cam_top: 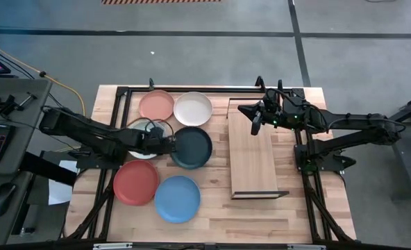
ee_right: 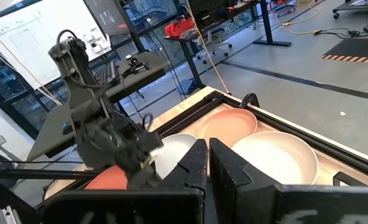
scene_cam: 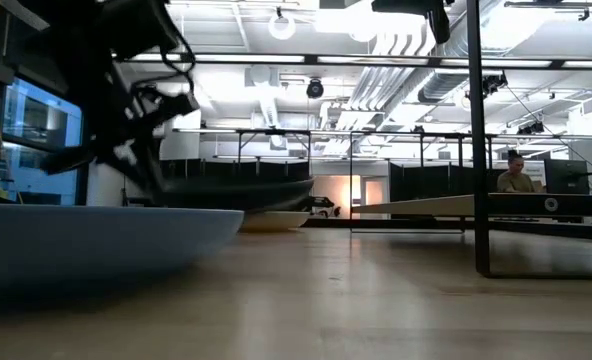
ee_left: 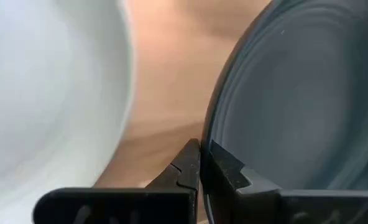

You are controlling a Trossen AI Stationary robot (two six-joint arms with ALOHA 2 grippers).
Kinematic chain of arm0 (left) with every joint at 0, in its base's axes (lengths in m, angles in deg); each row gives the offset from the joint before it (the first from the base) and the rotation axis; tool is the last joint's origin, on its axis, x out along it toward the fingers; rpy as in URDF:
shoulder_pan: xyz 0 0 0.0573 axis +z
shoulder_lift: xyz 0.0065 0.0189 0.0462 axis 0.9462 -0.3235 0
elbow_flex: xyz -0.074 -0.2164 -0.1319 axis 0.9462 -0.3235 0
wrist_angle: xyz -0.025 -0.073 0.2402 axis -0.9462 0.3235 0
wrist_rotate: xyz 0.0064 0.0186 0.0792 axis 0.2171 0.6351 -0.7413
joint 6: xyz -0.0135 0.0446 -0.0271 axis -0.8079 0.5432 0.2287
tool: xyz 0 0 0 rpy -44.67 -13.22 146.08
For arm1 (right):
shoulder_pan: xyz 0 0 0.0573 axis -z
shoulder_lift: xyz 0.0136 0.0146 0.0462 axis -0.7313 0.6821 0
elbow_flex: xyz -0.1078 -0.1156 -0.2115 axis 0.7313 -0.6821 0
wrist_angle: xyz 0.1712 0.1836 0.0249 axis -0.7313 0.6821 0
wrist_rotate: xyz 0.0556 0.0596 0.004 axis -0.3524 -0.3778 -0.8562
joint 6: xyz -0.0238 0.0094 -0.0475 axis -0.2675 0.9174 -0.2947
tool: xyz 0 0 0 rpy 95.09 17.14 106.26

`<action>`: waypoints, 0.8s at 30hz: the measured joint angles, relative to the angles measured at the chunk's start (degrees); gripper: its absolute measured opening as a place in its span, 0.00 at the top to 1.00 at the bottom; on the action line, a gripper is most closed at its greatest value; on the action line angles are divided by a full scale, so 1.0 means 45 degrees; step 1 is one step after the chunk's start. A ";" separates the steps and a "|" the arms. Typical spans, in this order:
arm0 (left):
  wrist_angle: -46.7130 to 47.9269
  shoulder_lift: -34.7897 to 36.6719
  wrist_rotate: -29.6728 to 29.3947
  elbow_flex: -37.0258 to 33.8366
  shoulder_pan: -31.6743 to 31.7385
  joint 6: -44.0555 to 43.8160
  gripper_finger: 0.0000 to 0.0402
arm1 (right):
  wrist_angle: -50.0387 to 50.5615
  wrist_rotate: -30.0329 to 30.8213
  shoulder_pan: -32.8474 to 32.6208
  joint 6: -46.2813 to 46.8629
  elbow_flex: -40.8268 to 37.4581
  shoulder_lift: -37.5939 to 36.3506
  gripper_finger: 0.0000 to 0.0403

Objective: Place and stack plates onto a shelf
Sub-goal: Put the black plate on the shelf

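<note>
The dark teal plate [cam_top: 193, 148] sits mid-table, and my left gripper [cam_top: 169, 144] is shut on its left rim. The pale mint plate [cam_top: 143, 132] lies under my left arm. Salmon pink [cam_top: 156, 105] and white [cam_top: 193, 108] plates lie at the far side, coral red [cam_top: 136, 182] and bright blue [cam_top: 178, 198] plates at the near side. The light-wood shelf [cam_top: 250, 156] stands right of the plates. My right gripper [cam_top: 255, 119] hovers shut over the shelf's far end, touching nothing. My left gripper pinches the dark teal plate's left rim [ee_left: 204, 146] between its two fingers, one finger [ee_left: 230, 167] over the inside of the plate and the other finger [ee_left: 183, 168] outside it. The fingers come down steeply from the table's left. In the low view the plate [scene_cam: 236, 192] shows level, above the tabletop line.
The black metal frame [cam_top: 191, 89] runs along the table's far and side edges. Bare tabletop [cam_top: 219, 208] lies near the shelf's near end. Beyond the left table edge are a keyboard and mouse desk [cam_top: 1, 139]. A person [scene_cam: 518, 172] sits far back in the room.
</note>
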 joint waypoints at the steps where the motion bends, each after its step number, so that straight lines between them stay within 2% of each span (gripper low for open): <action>1: 0.0011 0.0347 -0.0133 0.0000 0.0098 0.0115 0.99 | -0.0006 0.0003 0.0000 0.0074 0.0000 0.0000 1.00; 6: 0.0036 0.1988 -0.0570 0.0240 0.0790 0.1415 0.99 | -0.0626 -0.0029 0.0001 0.0449 0.0000 0.0005 1.00; 11: 0.0003 0.1990 0.0013 0.1431 0.1421 0.3359 1.00 | -0.1475 -0.0148 0.0001 0.0528 0.0000 -0.0056 1.00; 14: -0.0001 0.1018 0.0110 0.2524 0.1598 0.4352 1.00 | -0.1593 -0.0161 0.0000 0.0288 0.0000 -0.0228 1.00; 18: -0.0226 -0.1028 0.0568 0.4176 0.1805 0.5531 1.00 | -0.1680 -0.0148 0.0000 0.0216 0.0000 -0.0513 1.00; 24: -0.2357 -0.4252 0.2006 0.6001 0.2172 0.6514 1.00 | -0.1713 0.0303 0.0010 0.0196 0.0000 -0.0879 1.00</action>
